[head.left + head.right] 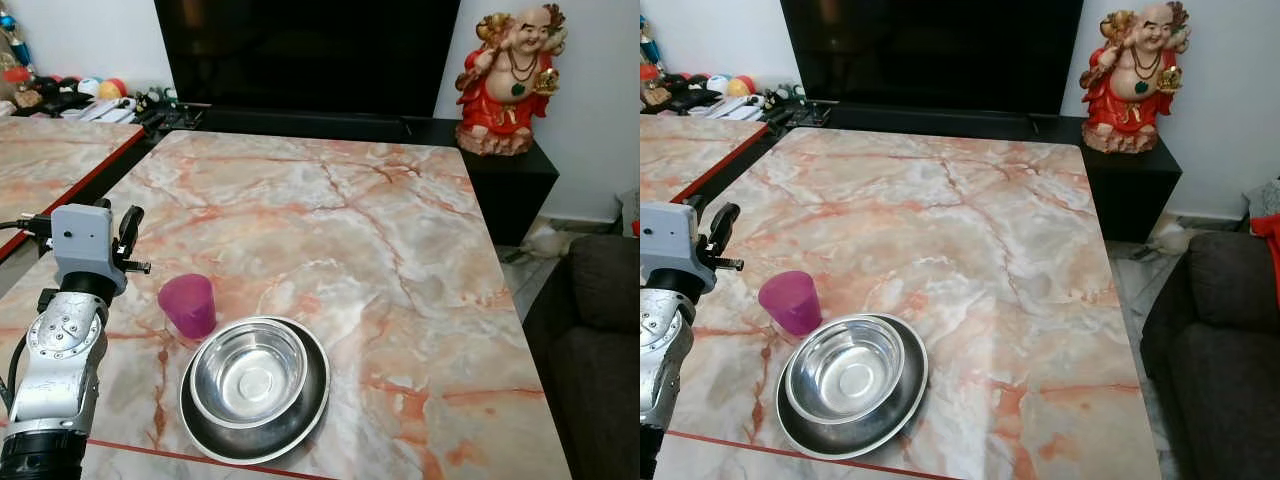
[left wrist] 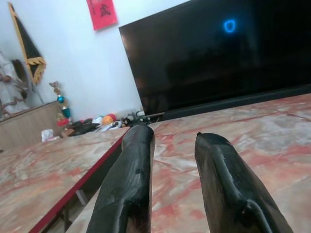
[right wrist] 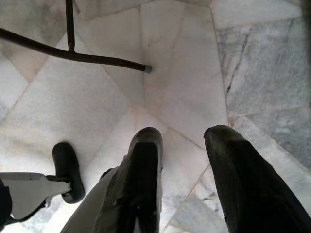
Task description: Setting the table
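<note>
A translucent pink cup [image 1: 187, 305] stands upright on the marble table [image 1: 330, 230], near its front left corner. Just right of it, a steel bowl [image 1: 248, 372] sits inside a wider steel plate [image 1: 305, 415]. My left gripper [image 2: 172, 137] is raised at the table's left edge, left of the cup and apart from it, open with nothing between its fingers [image 1: 129, 228]. It points toward the far end of the table. The right gripper [image 3: 187, 132] hangs idle over the tiled floor, open and empty.
A black TV [image 1: 305, 50] on a low dark console lines the far wall. A red laughing statue [image 1: 510, 80] stands at the console's right end. A dark sofa [image 1: 600, 350] is to the right, a second marble table [image 1: 50, 160] to the left. A black bar [image 3: 73, 56] crosses the floor.
</note>
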`<state>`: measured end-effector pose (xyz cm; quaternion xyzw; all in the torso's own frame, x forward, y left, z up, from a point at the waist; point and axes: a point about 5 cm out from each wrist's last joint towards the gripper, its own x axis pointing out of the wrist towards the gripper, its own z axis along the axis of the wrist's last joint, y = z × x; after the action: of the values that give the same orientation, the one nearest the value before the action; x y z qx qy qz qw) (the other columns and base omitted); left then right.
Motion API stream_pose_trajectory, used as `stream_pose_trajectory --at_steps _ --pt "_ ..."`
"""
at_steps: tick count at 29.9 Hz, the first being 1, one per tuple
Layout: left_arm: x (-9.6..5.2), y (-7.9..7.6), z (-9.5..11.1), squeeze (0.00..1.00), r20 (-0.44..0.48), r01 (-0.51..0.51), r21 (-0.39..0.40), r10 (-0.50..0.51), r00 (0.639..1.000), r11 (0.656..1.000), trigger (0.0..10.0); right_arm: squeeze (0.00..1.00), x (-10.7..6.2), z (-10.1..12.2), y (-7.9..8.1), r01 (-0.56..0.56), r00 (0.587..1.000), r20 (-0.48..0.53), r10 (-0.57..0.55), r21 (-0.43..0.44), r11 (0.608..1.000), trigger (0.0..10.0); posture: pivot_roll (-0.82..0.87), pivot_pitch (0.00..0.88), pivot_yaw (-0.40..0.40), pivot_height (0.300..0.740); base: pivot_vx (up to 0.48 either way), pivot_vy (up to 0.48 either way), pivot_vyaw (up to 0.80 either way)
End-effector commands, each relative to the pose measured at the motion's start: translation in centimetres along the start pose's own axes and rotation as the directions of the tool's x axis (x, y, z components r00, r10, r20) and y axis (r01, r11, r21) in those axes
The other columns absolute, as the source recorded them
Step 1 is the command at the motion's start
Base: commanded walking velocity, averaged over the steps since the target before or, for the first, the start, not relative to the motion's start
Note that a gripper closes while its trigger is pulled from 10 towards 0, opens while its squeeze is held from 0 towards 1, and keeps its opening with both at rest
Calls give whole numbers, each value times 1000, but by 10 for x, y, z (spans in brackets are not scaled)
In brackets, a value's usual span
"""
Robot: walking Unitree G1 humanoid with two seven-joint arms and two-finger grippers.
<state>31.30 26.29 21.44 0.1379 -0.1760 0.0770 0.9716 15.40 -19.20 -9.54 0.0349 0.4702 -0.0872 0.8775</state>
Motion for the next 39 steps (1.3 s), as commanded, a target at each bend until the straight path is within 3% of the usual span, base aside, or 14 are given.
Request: stream_pose_trajectory --at_steps 1,9,17,39 --pt "-1 2 -2 0 -4 -18 0 18 1000 1000 10000 0 -1 -4 0 -2 1000 -8 2 -12 1000 10000 -4 0 7 740 0 0 0" --pt "-7 -1 -5 0 -11 65 4 -65 998 998 10000 0 -1 -5 -1 -8 1000 -7 8 -37 999 10000 0 0 9 740 0 0 0" --pt "-5 -4 -6 0 -11 83 5 -83 996 996 10000 0 -2 -8 -2 10 1000 -22 -10 -15 1000 10000 2 0 12 740 0 64 0" --pt "-2 2 2 0 8 44 14 -45 999 999 10000 0 -1 -3 -1 -8 1000 -11 8 -10 1000 10000 38 29 9 740 0 476 0"
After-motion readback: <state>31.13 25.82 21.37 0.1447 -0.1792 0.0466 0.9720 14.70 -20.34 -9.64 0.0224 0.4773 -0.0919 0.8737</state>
